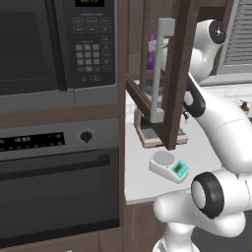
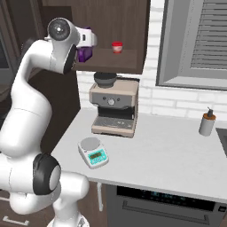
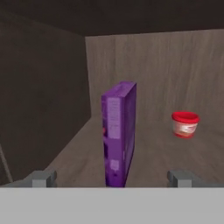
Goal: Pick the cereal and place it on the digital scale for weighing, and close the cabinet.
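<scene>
The cereal (image 3: 119, 135) is a purple box standing upright, narrow side toward me, on the shelf inside the cabinet (image 2: 124, 26). My gripper (image 3: 112, 179) is open; its fingertips (image 3: 43, 178) stand wide to either side, with the box centred just ahead of the gap. In the right base view the hand reaches into the cabinet at the cereal (image 2: 86, 54). The cabinet door (image 1: 177, 74) hangs open with its grey bar handle (image 1: 157, 69) facing out. The digital scale (image 2: 93, 152) lies bare on the counter below, also seen as the scale (image 1: 170, 166).
A red-capped jar (image 3: 185, 124) sits on the same shelf, right of the box. The beige coffee machine (image 2: 114, 108) stands under the cabinet, behind the scale. A soap dispenser (image 2: 206, 123) is at the far right. The microwave (image 1: 49, 44) and oven (image 1: 54, 182) fill the left.
</scene>
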Controlling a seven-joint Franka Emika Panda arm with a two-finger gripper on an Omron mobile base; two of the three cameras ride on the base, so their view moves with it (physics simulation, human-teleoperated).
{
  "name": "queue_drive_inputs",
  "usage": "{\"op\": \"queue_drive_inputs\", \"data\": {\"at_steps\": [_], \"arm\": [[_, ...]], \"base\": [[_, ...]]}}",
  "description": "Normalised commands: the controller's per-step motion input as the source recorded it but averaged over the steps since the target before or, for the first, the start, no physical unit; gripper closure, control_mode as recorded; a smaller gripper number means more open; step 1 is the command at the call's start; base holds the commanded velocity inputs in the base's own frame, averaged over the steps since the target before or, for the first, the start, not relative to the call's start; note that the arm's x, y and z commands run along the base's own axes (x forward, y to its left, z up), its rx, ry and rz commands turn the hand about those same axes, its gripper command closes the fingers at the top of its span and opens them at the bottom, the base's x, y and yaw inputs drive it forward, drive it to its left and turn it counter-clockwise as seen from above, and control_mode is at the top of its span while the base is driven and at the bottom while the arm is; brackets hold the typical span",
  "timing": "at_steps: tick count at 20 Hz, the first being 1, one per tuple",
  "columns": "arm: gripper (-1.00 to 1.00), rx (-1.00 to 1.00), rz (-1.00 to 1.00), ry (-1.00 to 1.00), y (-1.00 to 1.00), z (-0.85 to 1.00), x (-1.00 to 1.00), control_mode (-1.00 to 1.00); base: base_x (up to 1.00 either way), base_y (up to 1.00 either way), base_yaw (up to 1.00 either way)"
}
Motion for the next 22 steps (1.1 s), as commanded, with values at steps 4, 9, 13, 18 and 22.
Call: {"op": "queue_drive_inputs", "data": {"at_steps": [4,9,13,18,22], "arm": [[-1.00,0.00,0.00,0.02,0.00,0.00,0.34,-1.00],[-1.00,0.00,0.00,0.00,0.00,0.01,0.23,-1.00],[-1.00,0.00,0.00,-0.06,0.00,0.00,0.06,-1.00],[-1.00,0.00,0.00,-0.21,0.04,-0.19,0.14,-1.00],[-1.00,0.00,0.00,-0.12,0.09,-0.23,0.31,-1.00]], "base": [[0.00,0.00,0.00],[0.00,0.00,0.00],[0.00,0.00,0.00],[0.00,0.00,0.00],[0.00,0.00,0.00]]}}
